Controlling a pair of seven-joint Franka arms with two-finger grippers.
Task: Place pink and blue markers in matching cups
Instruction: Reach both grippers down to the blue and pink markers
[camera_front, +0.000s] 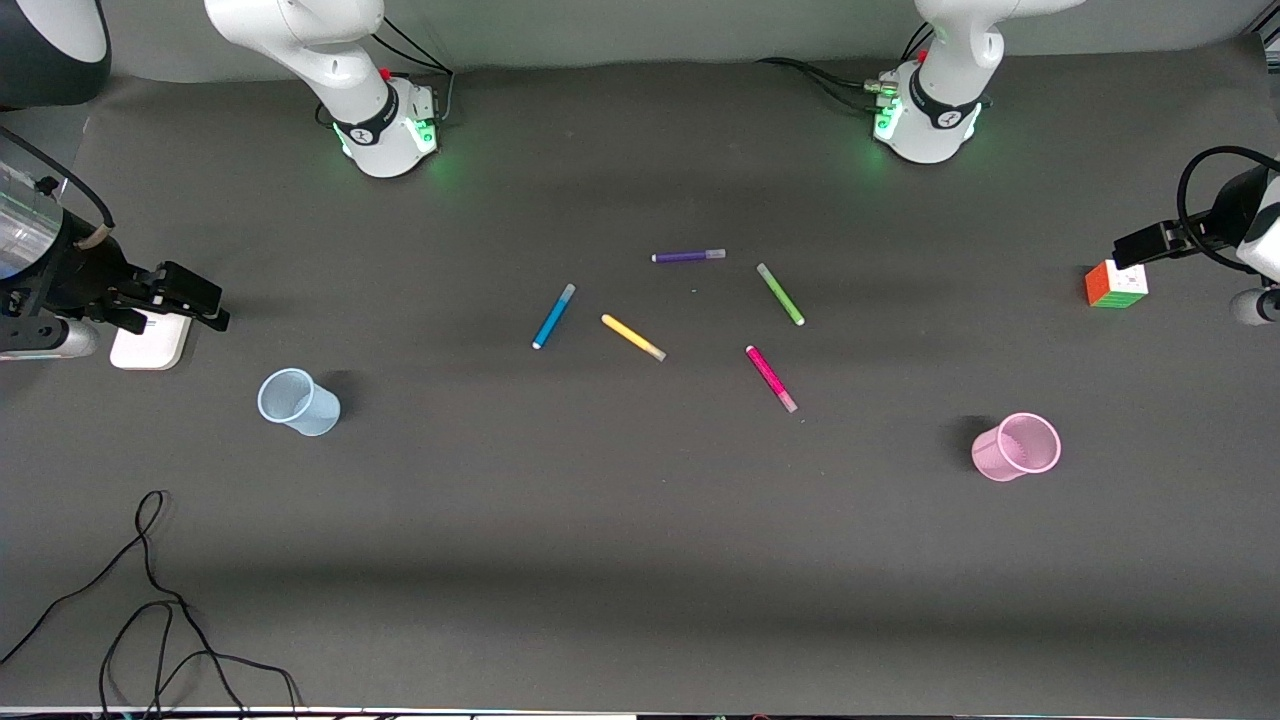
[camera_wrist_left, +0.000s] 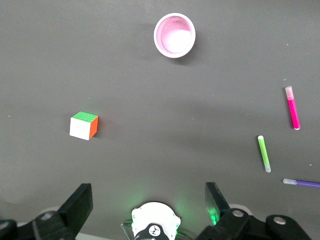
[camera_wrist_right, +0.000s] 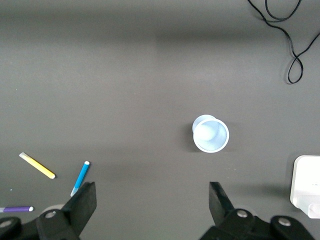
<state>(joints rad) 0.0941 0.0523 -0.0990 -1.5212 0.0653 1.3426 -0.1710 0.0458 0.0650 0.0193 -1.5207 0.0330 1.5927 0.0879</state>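
Note:
The blue marker (camera_front: 553, 316) and the pink marker (camera_front: 771, 378) lie flat on the dark table mat near its middle. The pale blue cup (camera_front: 298, 402) stands toward the right arm's end, the pink cup (camera_front: 1018, 446) toward the left arm's end. My right gripper (camera_front: 195, 300) is open and empty, high over the right arm's end; its view shows the blue cup (camera_wrist_right: 210, 133) and blue marker (camera_wrist_right: 80, 178). My left gripper (camera_front: 1140, 245) is open and empty, high over the left arm's end; its view shows the pink cup (camera_wrist_left: 174, 35) and pink marker (camera_wrist_left: 293, 107).
Purple (camera_front: 688, 256), green (camera_front: 780, 294) and yellow (camera_front: 632, 337) pens lie among the markers. A colour cube (camera_front: 1115, 284) sits below the left gripper. A white box (camera_front: 150, 345) sits below the right gripper. A black cable (camera_front: 150, 600) loops at the table's near edge.

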